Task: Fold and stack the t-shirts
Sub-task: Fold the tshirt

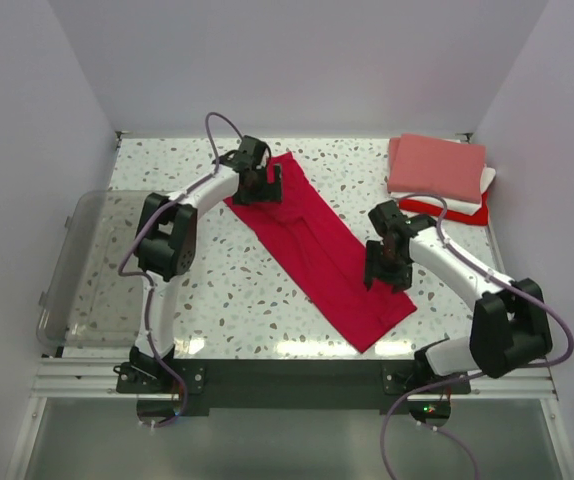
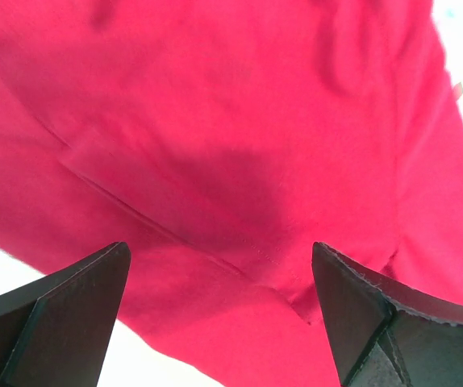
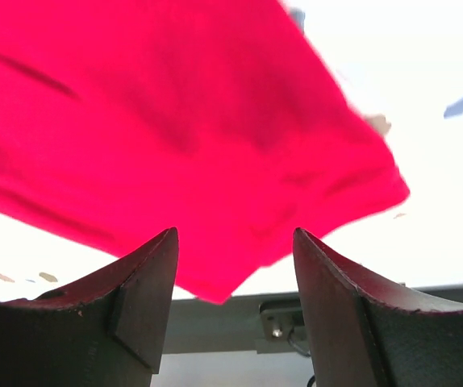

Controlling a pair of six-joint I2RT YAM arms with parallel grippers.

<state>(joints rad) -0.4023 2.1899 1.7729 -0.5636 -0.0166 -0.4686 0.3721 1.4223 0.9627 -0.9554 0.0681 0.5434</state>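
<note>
At the left edge a clear plastic bin (image 1: 72, 265) lies on the speckled table (image 1: 217, 300). The left gripper (image 1: 267, 186) hangs with its fingers spread wide and nothing between them, just over the far end of the crimson t-shirt (image 1: 317, 250). This shirt lies as a long folded strip running diagonally towards the near right. The right gripper (image 1: 387, 282) is over the strip's right edge, fingers apart and empty. In the far right corner sits a stack of folded t-shirts: salmon-pink shirt (image 1: 437, 165) on top, then white shirt (image 1: 488, 180), then red shirt (image 1: 457, 210).
</note>
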